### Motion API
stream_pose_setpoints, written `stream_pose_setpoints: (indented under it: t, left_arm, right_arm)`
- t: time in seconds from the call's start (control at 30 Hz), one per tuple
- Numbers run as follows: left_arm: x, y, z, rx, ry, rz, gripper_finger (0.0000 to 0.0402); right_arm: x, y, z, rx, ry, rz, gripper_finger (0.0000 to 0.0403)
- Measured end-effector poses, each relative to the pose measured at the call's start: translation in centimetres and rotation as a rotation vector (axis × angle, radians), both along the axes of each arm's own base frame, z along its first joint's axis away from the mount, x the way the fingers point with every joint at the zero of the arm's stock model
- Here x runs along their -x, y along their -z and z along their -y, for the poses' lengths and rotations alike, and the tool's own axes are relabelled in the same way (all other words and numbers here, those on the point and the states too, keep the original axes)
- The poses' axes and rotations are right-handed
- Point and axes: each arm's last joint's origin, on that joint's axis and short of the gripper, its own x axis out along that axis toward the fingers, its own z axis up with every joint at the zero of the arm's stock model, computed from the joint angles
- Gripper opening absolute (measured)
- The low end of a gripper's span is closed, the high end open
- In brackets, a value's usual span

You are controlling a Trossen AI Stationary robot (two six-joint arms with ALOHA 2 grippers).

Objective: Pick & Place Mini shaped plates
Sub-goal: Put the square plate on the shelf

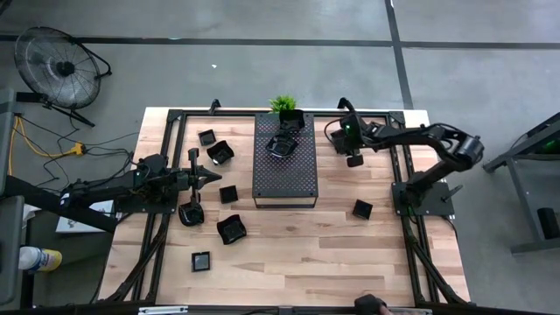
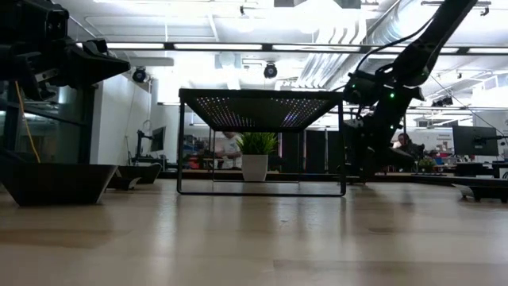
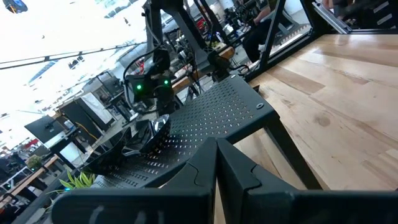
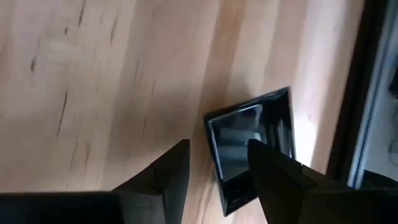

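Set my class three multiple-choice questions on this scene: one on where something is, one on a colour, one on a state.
1. Where is the right hand? A: beside the perforated tray, on its right. B: over the table's left edge. C: above the fan.
2. The plant's pot is: A: red. B: white. C: blue.
3. The right hand is: A: shut on a plate. B: shut and empty. C: open over a square plate.

Answers: 1 A, the high view shows it by the tray's right side. 2 B, the low view shows a white pot. 3 C, its wrist view shows it spread, with the plate lying on the wood.
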Motion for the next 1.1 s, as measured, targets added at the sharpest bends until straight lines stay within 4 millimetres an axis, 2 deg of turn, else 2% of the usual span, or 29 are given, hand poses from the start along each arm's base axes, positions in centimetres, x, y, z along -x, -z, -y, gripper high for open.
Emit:
stream_pose_setpoints:
  t: [0.4,1.1]
  left_arm:
    - [0.00,0.01,0.00,0.000,0.000,0.000,0.0001]
    - [0.00,0.00,0.00,0.000,0.000,0.000,0.0001]
  right_arm:
    - [-0.26,0.47,0.29,-0.009,0.012,-0.036,0.0143]
    - [-0.12,0.52,0.32,0.007,0.031,-0.061,0.0018]
